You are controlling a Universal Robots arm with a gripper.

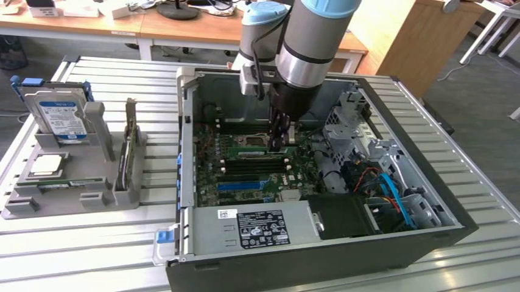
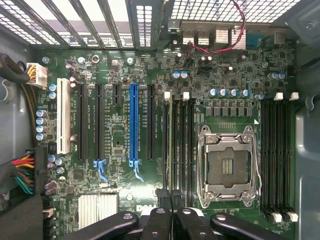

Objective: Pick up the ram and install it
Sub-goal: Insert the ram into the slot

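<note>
- I am seeing a second stick [image 1: 73, 183] lying flat in the grey holder [image 1: 49, 205], at the exterior view's left.
- The ram [image 1: 253, 152] [image 2: 175, 145] is held on edge above the slots inside the case [image 1: 325, 267], just beside the empty socket [image 2: 228, 167].
- The gripper [image 1: 281, 145] [image 2: 171, 212] is hanging clenched at the ram's end; it is pinching the ram.
</note>
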